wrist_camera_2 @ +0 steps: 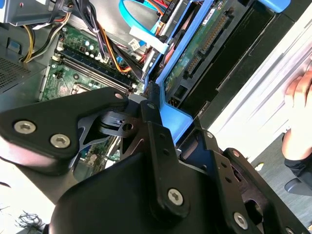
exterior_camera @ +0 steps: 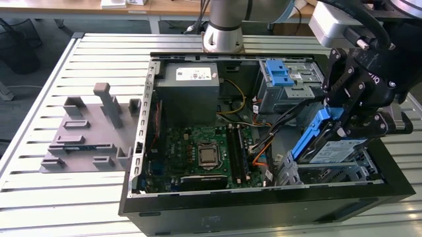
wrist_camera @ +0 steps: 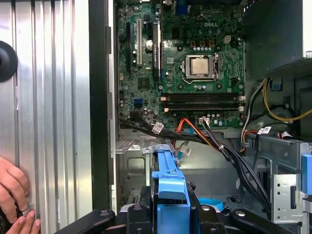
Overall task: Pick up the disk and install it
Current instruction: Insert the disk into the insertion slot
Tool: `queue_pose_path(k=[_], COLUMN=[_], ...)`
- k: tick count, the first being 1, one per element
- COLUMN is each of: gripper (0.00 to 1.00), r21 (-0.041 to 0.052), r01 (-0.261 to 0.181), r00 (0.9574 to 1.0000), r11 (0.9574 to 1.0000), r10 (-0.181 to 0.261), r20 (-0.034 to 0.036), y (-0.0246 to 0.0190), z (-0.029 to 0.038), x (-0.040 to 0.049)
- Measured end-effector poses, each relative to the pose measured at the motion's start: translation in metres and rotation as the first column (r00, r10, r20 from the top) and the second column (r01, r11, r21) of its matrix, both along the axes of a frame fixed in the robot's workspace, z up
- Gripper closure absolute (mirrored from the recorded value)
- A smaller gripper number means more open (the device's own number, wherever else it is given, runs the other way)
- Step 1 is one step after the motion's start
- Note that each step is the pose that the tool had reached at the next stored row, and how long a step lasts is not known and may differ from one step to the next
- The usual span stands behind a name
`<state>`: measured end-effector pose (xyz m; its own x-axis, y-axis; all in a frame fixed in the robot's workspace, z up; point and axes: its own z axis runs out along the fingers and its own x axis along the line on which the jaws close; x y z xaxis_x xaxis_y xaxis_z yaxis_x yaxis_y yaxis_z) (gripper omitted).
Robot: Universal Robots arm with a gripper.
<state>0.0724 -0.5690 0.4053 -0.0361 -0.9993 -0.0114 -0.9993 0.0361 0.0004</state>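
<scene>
A silver slatted metal table (exterior_camera: 99, 54) spans the exterior view. On it lies an open black metal computer case (exterior_camera: 264, 212), filling the centre and right of the frame. A green rectangular motherboard (exterior_camera: 197, 148) sits on the case floor at lower centre. Outside the case, on the exterior view's left, a grey plastic moulded fixture (exterior_camera: 86, 133) lies on the slats. A grey metal box with a white sticker (exterior_camera: 191, 94) stands in the case's upper left corner, and a grey metal cage with a blue plastic latch (exterior_camera: 290, 84) stands in its upper right.

The black gripper (exterior_camera: 339, 129) hangs at the right of the frame, its fingers opening around the disk (exterior_camera: 333, 150), a flat silver-grey metal hard drive in a blue plastic bracket. The disk is tilted, bracket edge uppermost, with its lower end at the silver metal bay (exterior_camera: 336, 173) in the case's lower right corner. I cannot tell whether it is seated there.

In the first wrist view a person's hand (wrist_camera: 14, 195) rests on the table slats, outside the case.
</scene>
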Motion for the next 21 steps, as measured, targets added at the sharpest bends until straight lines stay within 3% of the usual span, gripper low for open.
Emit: queue_pose_path(k=[21], gripper=[0.64], r21=[-0.0032], r01=[0.000], r00=[1.0000], r11=[1.0000], r10=[0.000], r20=[0.0000], y=[0.0000], z=[-0.0101], x=[0.0000])
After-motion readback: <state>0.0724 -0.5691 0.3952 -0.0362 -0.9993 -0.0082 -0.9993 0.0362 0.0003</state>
